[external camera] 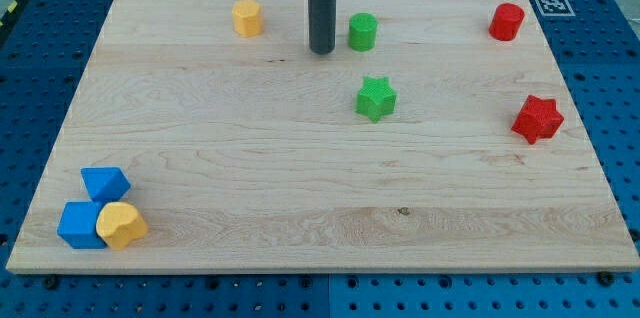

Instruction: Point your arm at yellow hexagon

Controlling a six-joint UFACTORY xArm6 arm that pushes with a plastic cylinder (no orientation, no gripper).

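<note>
The yellow hexagon (247, 18) stands near the view's top, left of centre, on the wooden board (300, 178). My tip (322, 52) is to the hexagon's right and slightly lower, apart from it. A green cylinder (362, 32) stands just right of the tip, not touching it. The dark rod comes down from the view's top edge.
A green star (376, 98) lies below and right of the tip. A red cylinder (507, 22) and a red star (537, 118) are at the right. Two blue blocks (105, 184) (80, 225) and a yellow heart (121, 225) cluster at the bottom left corner.
</note>
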